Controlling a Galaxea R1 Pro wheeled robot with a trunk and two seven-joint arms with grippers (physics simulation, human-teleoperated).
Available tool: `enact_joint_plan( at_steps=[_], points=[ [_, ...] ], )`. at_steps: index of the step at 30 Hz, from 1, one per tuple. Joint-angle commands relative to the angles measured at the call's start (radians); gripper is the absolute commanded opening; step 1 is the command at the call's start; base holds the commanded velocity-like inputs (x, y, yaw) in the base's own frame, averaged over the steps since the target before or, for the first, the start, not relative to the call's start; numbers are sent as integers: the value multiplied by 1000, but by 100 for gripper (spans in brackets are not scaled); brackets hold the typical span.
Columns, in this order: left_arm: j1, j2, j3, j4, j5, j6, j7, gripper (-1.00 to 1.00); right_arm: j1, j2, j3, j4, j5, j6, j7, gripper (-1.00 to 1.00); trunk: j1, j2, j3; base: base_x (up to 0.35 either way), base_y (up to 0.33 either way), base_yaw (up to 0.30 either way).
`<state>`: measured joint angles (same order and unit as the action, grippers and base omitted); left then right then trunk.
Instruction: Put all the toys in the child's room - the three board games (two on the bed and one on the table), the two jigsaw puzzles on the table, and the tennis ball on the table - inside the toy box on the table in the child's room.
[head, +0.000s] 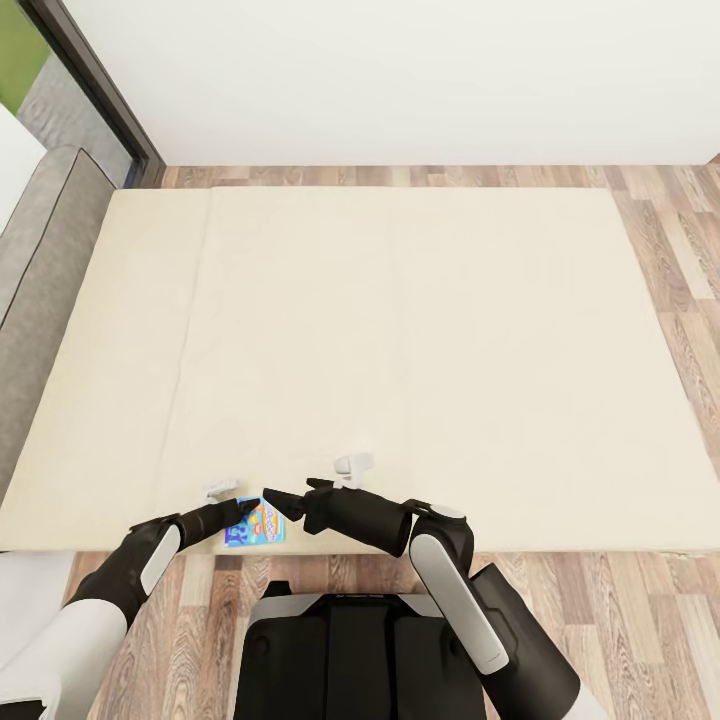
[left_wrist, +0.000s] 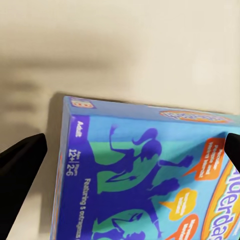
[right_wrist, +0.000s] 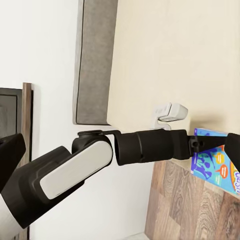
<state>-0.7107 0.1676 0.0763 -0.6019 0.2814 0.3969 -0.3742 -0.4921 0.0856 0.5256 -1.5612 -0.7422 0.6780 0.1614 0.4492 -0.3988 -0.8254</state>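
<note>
One board game (head: 256, 523), a flat blue box with orange speech bubbles, lies at the near edge of the bed's cream mattress (head: 400, 340). My left gripper (head: 238, 508) is open at the box's left side. In the left wrist view the box (left_wrist: 150, 175) fills the space between the two spread black fingers (left_wrist: 20, 170), with a gap at one side. My right gripper (head: 280, 500) is open, its tips just above the box's right corner. The right wrist view looks across the left forearm (right_wrist: 150, 146) to the box (right_wrist: 215, 165).
The grey padded edge (head: 40, 290) of the bed runs along the left. Wood-plank floor (head: 680, 260) borders the mattress on the right, at the back and in front of my base. A white wall and a dark window frame (head: 95, 85) stand behind.
</note>
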Motion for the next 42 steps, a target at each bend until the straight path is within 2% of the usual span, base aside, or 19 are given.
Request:
enact_joint_plan(
  at_steps=[1, 42],
  points=[
    [0, 0, 2, 25, 2, 13, 0, 100, 0, 0, -1, 0, 1, 5, 3, 100, 1, -1, -1, 0, 0, 0],
    [0, 0, 3, 25, 2, 13, -2, 100, 0, 0, -1, 0, 1, 5, 3, 100, 1, -1, -1, -4, -46, 0]
  ],
)
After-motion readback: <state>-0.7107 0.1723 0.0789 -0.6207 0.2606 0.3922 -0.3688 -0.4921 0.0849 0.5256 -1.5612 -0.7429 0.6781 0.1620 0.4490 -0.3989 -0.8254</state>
